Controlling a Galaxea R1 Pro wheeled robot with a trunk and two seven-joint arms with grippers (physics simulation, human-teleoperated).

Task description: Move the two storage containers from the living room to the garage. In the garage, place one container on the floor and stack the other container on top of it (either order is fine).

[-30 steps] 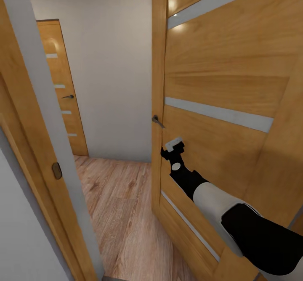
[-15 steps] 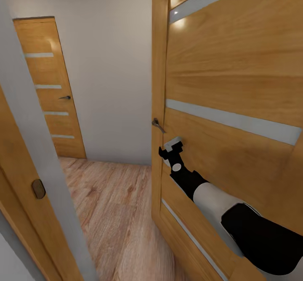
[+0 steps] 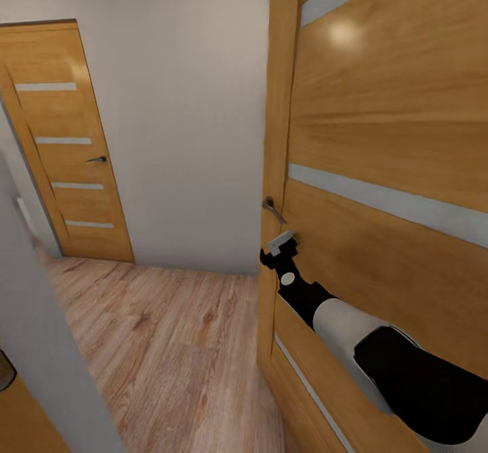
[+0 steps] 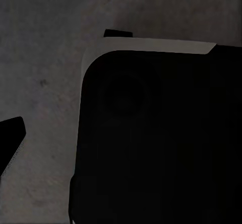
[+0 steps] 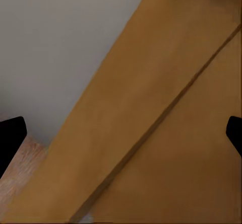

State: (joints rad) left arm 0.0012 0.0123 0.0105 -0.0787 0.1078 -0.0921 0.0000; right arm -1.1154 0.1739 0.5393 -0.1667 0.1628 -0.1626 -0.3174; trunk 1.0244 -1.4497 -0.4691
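Reaching toward the open wooden door (image 3: pixel 379 188), the right claw (image 3: pixel 279 248) hovered just below the lever handle (image 3: pixel 272 210), close to the door's face near its free edge. In the right wrist view both fingertips (image 5: pixel 11 136) sat far apart at opposite borders with nothing between them, so that claw was spread wide and held nothing. The left claw could not be judged: its wrist view showed one dark fingertip (image 4: pixel 11 136) beside a large black body with a pale rim, apparently part of the robot itself, over a dim grey surface.

The likeliest trouble was the right arm or the claw catching on the handle or scraping along the door edge if the base rolled forward while the arm stayed so close to the panel. The door could then swing back and narrow the gap, or the arm could jam against it. The grey door frame (image 3: pixel 47 344) at the near left also left little room on that side.

The floor (image 3: pixel 169 331) was light wood plank, running into a small hallway with plain white walls (image 3: pixel 183 134) and a second, closed wooden door (image 3: pixel 68 148) with pale horizontal strips. No orange-red storage container appeared in these views, so the containers' whereabouts could not be told.
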